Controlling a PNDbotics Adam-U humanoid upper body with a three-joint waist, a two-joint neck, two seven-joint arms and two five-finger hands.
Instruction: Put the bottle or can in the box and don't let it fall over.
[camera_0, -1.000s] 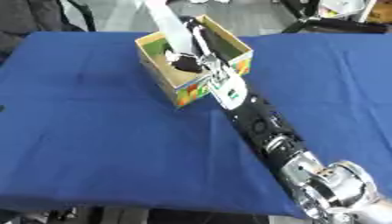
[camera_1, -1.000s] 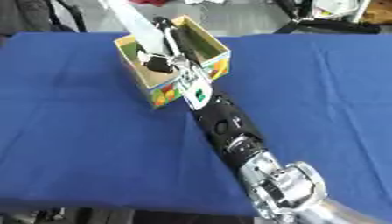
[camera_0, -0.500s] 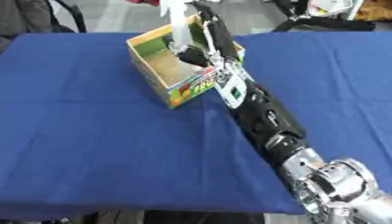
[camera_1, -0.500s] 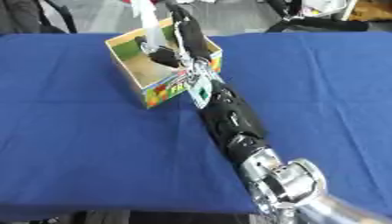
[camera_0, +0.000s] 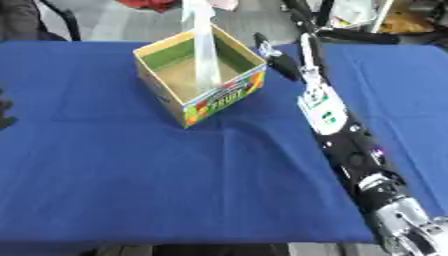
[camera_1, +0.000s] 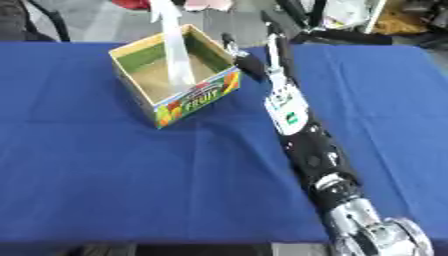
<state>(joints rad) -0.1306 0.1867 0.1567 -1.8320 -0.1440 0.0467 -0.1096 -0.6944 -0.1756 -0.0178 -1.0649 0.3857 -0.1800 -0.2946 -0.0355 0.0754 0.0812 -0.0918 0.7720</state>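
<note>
One clear bottle (camera_0: 203, 47) stands upright inside the box (camera_0: 223, 96) on the blue table (camera_0: 105, 165), the right hand (camera_0: 282, 61) just right of the box with fingers straight and empty, so placing looks done and only drawing clear remains

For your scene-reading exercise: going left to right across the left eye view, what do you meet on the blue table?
Box with the clear bottle standing upright inside it → right hand, its fingers open beside the box → right forearm.
</note>
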